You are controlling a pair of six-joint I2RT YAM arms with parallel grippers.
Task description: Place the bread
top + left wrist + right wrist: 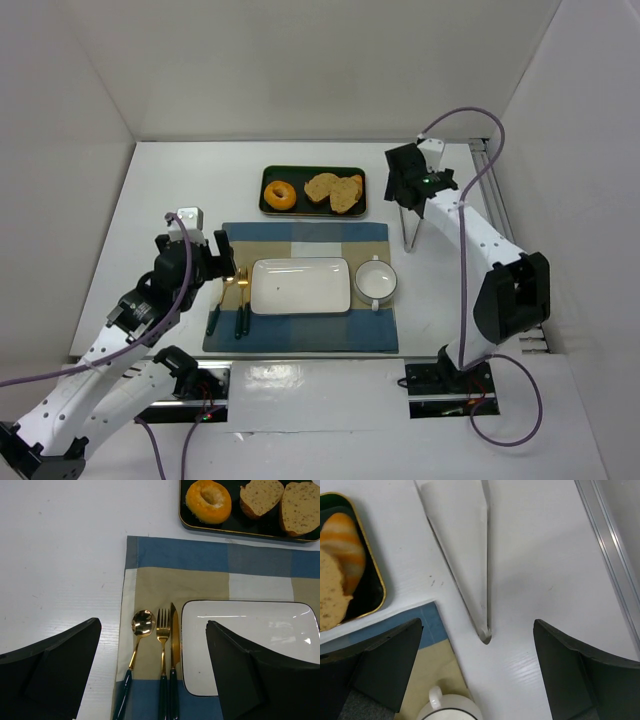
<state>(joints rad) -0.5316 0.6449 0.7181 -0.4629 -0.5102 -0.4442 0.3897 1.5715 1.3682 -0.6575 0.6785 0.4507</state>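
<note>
Both jaw pairs stand spread and empty: left gripper, right gripper. Tan speckled oval bread slice lies in black gold-rimmed tray.

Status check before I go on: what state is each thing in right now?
left hand, open, empty, above the cutlery
right hand, open, empty, above the tongs
tongs, lying spread on the table, unheld
oval bread slice, lying in the black tray
white plate, empty
handled bowl, looks empty

The top view looks down from above the surface's near edge. Both close wrist views share the tray.
</note>
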